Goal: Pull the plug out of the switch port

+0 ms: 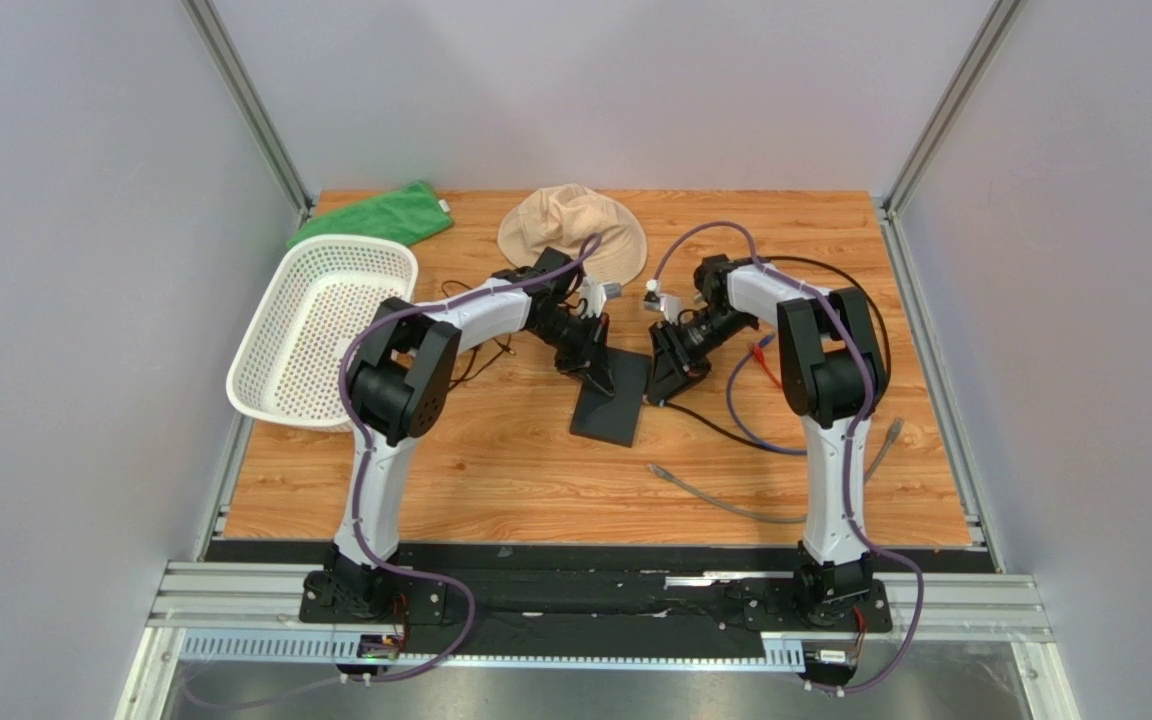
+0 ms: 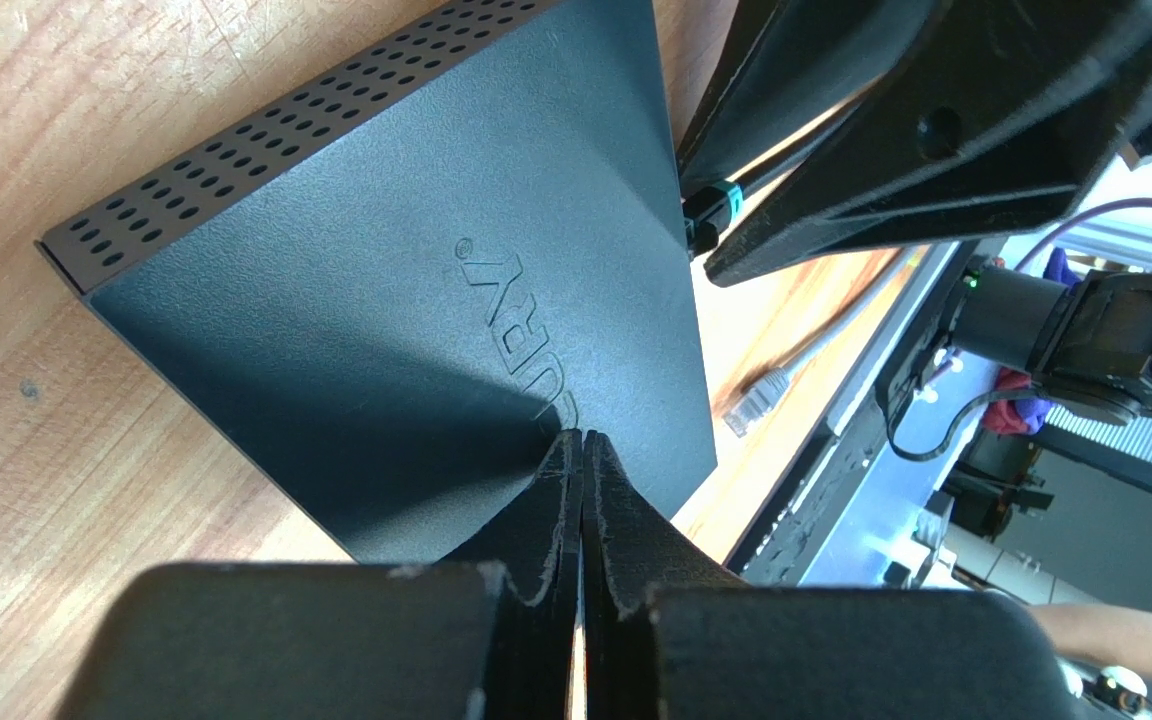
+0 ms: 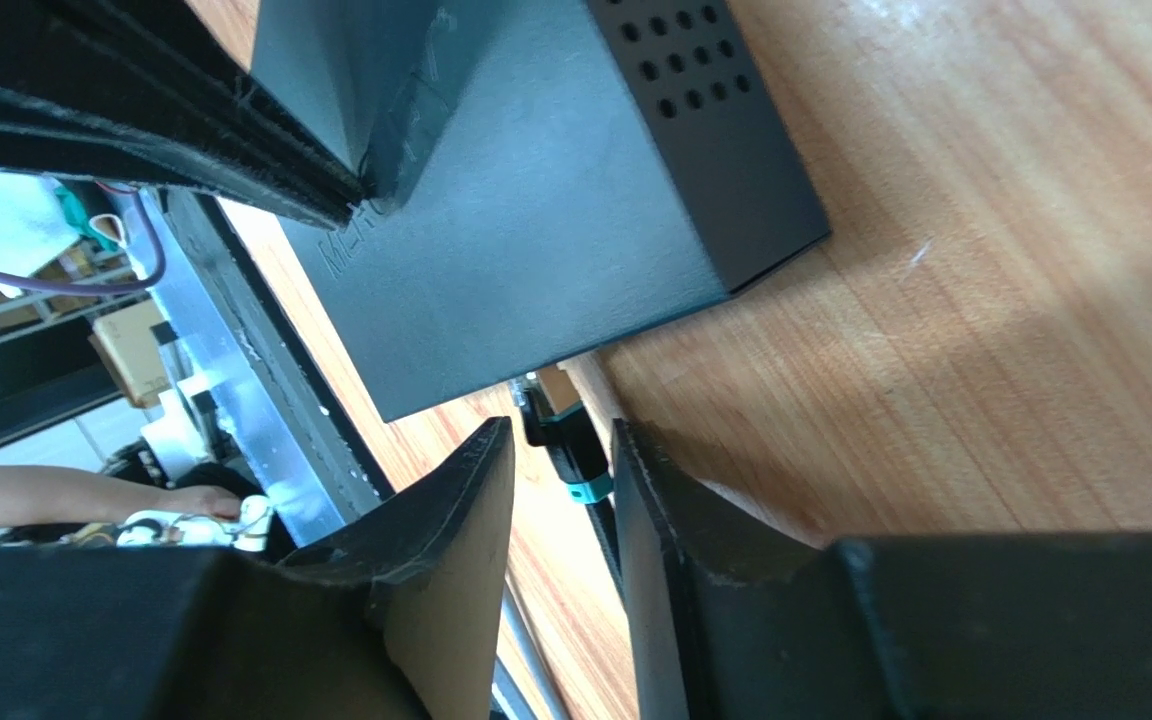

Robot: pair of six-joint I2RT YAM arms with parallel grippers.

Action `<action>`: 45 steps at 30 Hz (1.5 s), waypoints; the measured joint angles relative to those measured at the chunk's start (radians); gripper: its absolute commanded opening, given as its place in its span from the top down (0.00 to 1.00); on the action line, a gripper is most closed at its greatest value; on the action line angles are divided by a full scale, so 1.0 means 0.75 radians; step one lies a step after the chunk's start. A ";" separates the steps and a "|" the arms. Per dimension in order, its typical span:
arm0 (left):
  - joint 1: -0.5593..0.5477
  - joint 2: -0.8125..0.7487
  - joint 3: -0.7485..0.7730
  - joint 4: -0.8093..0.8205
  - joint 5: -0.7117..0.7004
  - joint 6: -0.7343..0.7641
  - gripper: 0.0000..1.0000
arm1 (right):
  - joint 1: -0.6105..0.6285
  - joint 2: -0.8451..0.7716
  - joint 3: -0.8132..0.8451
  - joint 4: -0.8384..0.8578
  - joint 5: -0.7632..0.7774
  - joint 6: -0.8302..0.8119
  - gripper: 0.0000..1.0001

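left gripper: your jaws are pressed together, tips resting on the switch's top.
switch: flat on the table, between your two arms.
plug: at the switch's edge.
right gripper: narrowed around the plug, not yet pinching it.

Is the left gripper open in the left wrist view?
No: the left gripper has its fingers pressed together with no gap between them, their tips resting on the flat top of the switch.
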 measured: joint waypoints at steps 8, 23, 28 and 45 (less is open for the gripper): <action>0.001 0.000 0.000 -0.005 -0.001 0.001 1.00 | -0.006 0.052 0.040 -0.037 -0.035 0.094 0.71; -0.001 -0.001 0.000 -0.057 -0.003 0.000 1.00 | 0.219 -0.052 0.010 -0.070 0.416 0.302 0.89; -0.010 -0.001 0.000 -0.059 -0.006 -0.001 1.00 | 0.228 -0.062 -0.051 -0.089 0.408 0.388 0.98; -0.060 -0.044 0.001 -0.096 -0.161 -0.007 1.00 | 0.095 0.016 -0.101 -0.149 0.199 0.516 1.00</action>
